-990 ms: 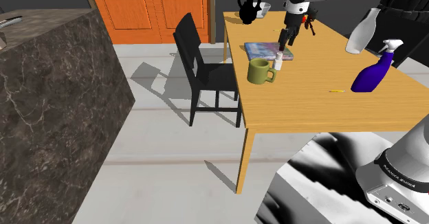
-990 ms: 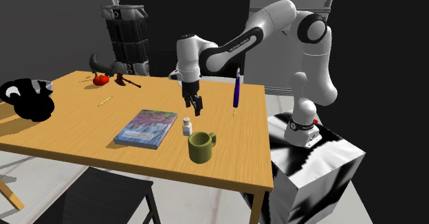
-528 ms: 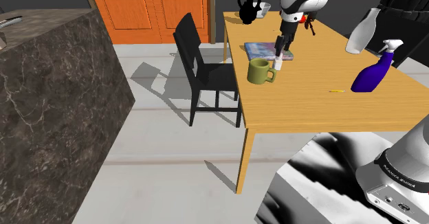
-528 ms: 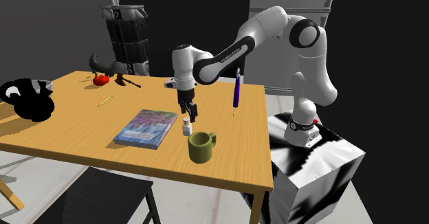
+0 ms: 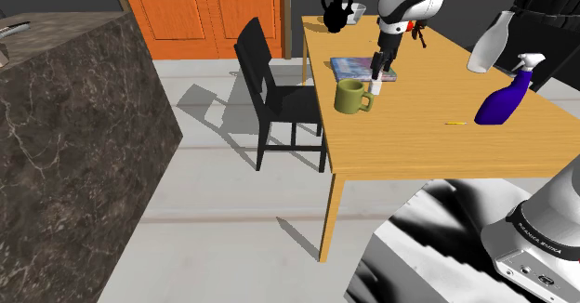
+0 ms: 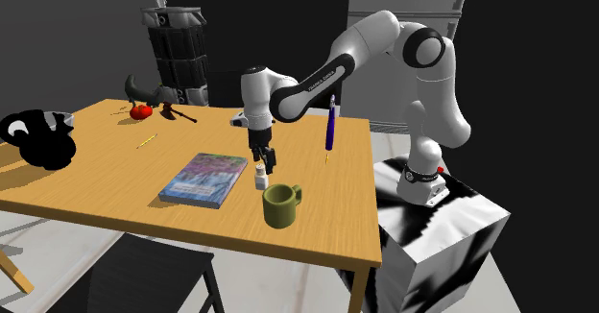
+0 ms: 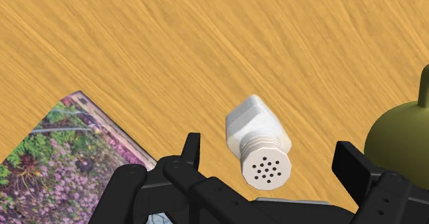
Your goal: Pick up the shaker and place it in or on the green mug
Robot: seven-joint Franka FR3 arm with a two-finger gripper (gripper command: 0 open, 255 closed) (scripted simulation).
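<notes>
End effector [image 7: 271,157] open, empty, straddling white shaker [image 7: 256,130]. Wrist view shows its perforated ribbed cap; second exterior view, the whole olive mug [image 6: 281,206].

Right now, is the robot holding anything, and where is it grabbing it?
Nothing is held. The open tool has its fingers either side of the white shaker, not touching it.

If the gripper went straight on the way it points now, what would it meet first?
Probably the white shaker, standing between the open fingers of the gripper, touching neither; the table lies beneath it.
</notes>
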